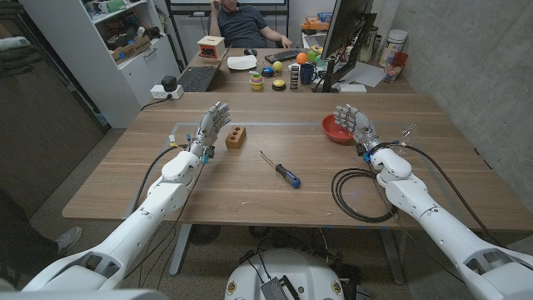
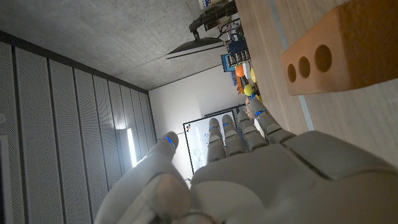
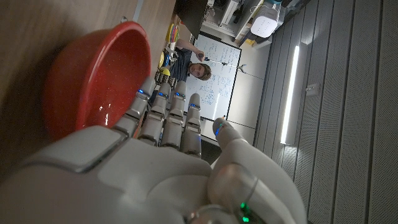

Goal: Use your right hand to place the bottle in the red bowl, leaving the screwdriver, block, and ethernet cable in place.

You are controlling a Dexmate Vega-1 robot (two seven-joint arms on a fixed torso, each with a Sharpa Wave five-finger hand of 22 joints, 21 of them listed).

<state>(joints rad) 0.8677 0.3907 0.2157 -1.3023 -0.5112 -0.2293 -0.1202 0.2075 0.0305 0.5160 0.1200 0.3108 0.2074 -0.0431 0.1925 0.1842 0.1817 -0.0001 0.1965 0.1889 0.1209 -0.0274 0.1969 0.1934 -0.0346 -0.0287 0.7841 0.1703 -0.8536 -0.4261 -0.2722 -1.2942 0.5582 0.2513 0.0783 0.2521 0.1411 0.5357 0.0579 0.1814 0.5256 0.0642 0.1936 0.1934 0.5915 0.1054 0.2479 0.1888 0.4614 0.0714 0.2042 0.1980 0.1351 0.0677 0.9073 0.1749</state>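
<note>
Listing what lies before you on the wooden table (image 1: 250, 196), with its smooth, pale-brown grain:

1. Red bowl (image 1: 331, 132): round, glossy, with a wet-looking sheen on the inner wall in the right wrist view (image 3: 93, 74). It sits at 2 o'clock from the table's middle and nothing shows inside it.
2. Block (image 1: 236, 137): a tan rectangular brick with round holes bored through one face (image 2: 336, 56). It is at 10 o'clock from the screwdriver.
3. Screwdriver (image 1: 281, 170): a thin dark shaft and a blue handle, lying flat and slanted near the table's middle.
4. Ethernet cable (image 1: 336, 193): black and coiled in a loose ring at 6 o'clock from the bowl, beside your right forearm.
5. Bottle: not identified with certainty. A small clear object (image 1: 405, 132) glints at 3 o'clock from the bowl, near your right wrist, too small to tell.
6. Left hand (image 1: 212, 125): a grey-white shell with fingers straight and raised and the thumb apart, gripping nothing (image 2: 249, 180). It is just beside the block, at its 9 o'clock.
7. Right hand (image 1: 356, 125): fingers straight side by side and the thumb out, holding nothing (image 3: 155, 168). It is right beside the bowl's rim at 3 o'clock.
</note>
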